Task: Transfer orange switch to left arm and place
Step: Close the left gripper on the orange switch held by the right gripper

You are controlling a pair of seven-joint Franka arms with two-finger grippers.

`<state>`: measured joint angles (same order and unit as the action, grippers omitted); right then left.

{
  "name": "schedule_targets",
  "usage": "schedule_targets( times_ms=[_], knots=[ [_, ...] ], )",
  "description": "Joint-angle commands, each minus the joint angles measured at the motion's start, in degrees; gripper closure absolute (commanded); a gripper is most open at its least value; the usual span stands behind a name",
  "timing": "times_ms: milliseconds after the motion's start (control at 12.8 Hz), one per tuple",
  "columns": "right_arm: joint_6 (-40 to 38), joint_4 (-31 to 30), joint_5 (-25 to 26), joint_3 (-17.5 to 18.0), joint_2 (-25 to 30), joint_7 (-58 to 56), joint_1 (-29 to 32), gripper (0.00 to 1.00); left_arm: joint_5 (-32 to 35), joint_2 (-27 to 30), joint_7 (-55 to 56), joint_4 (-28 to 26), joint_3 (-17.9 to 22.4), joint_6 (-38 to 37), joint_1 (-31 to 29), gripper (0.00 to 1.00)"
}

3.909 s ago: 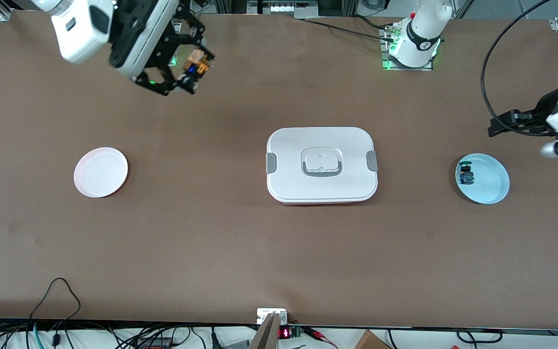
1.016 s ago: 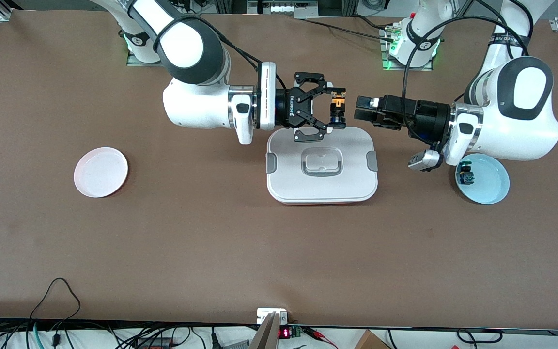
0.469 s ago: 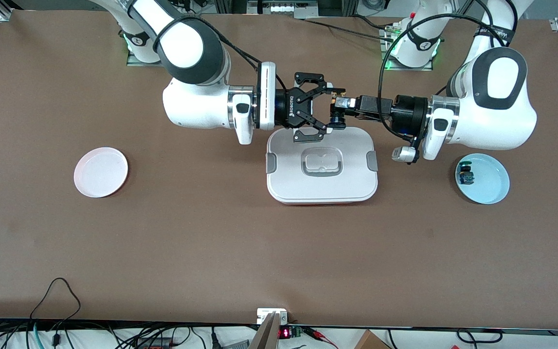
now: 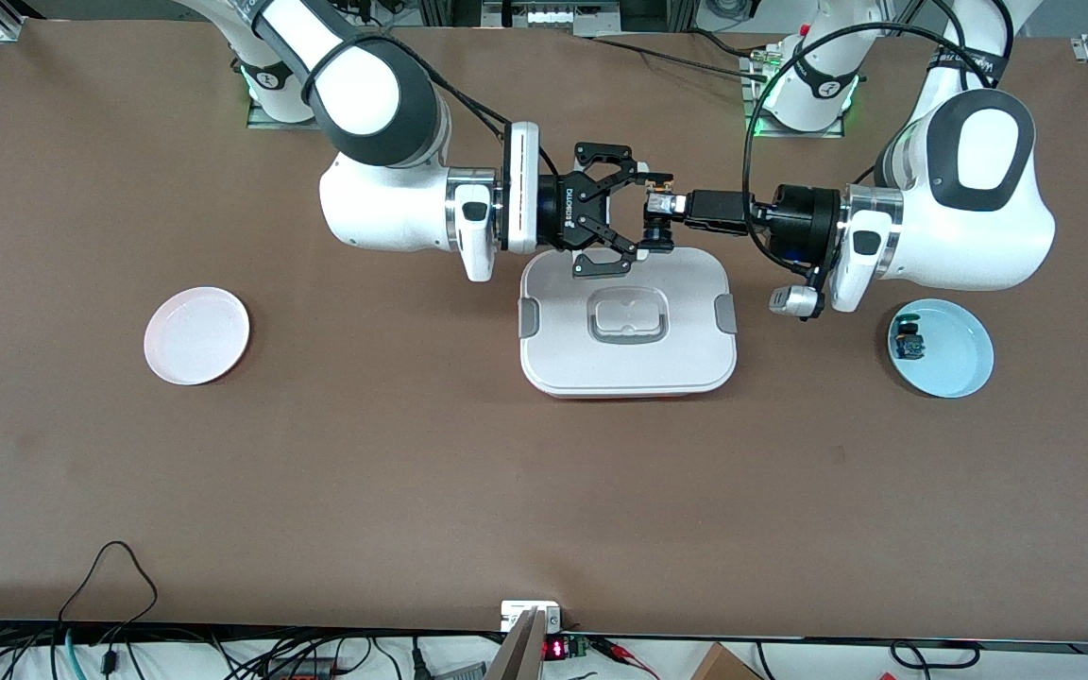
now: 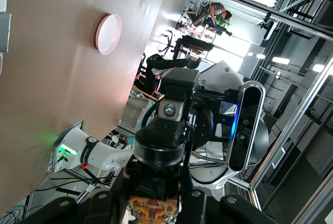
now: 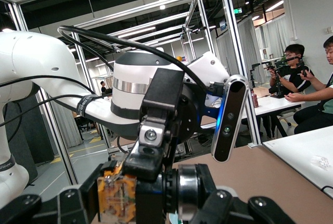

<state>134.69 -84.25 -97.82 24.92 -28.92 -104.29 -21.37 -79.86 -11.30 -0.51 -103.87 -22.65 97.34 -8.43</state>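
The right arm's black two-finger gripper [image 4: 654,210] was pinching the tiny black component with an orange-tan block, the orange switch [image 4: 659,204], in the air over the edge of the large white rounded-rectangular plastic box [image 4: 628,321] that lay farther from the front camera. The left arm's black gripper [image 4: 665,203] met it head-on from the left arm's end of the table, its fingers still closing around the same switch, so only the right gripper held the part. How the switch was turned, and which way its long axis ran, could not be told in the front view, where the fingers covered most of it. The wrist views gave more: the left wrist view showed the orange-tan block [image 5: 152,207] close up between dark fingers, with the right arm's wrist straight ahead, and the right wrist view showed the block [image 6: 116,195] with the left arm's wrist facing it. There were two arms, one box and two small round plates on the brown table [image 4: 412,472]: a white plate [image 4: 196,335] toward the right arm's end, and a pale blue plate [image 4: 955,364] toward the left arm's end holding one tiny blue-and-green component [image 4: 907,341].
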Motion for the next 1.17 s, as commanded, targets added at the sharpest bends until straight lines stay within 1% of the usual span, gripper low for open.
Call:
schedule_targets(
  times_ms=[0, 78, 156, 235, 313, 391, 704, 782, 1094],
  knots=[
    [1.6, -0.3, -1.1, 0.1, 1.1, -1.8, 0.0, 1.00, -0.5, 1.6, 0.7, -1.4, -0.1, 0.4, -0.4, 0.91],
    [1.7, -0.3, -1.1, 0.1, 1.1, -1.8, 0.0, 1.00, -0.5, 1.7, 0.7, -1.3, -0.1, 0.3, -0.4, 1.00],
    [1.6, -0.4, -1.1, 0.1, 1.1, -1.8, 0.0, 1.00, -0.4, 1.6, 0.7, -1.3, -0.1, 0.1, -0.6, 1.00],
    [1.6, -0.3, -1.1, 0.1, 1.1, -1.8, 0.0, 0.96, -0.4, 1.6, 0.7, -1.3, -0.1, 0.1, -0.6, 1.00],
    [1.6, -0.4, -1.1, 0.1, 1.1, -1.5, 0.0, 0.65, -0.4, 1.6, 0.7, -1.3, -0.1, 0.1, -0.7, 1.00],
    [1.6, -0.4, -1.2, 0.1, 1.1, -1.6, 0.0, 0.01, -0.4, 1.6, 0.8, -1.3, 0.0, 0.0, -0.7, 1.00],
    [2.2, -0.4, -1.3, 0.1, 1.3, -1.5, 0.0, 0.00, -0.2, 1.6, 0.8, -1.3, 0.4, -1.0, -0.9, 1.00],
    [2.2, -0.5, -1.3, 0.1, 1.3, -1.4, 0.0, 0.00, 2.1, 1.6, 0.8, -1.2, 0.6, -2.4, -1.2, 1.00],
    [1.5, -1.1, -1.2, 0.1, 1.6, -0.9, 1.9, 0.00, 15.4, 1.5, 0.9, 0.2, 0.6, -8.6, -6.5, 1.00]
  ],
)
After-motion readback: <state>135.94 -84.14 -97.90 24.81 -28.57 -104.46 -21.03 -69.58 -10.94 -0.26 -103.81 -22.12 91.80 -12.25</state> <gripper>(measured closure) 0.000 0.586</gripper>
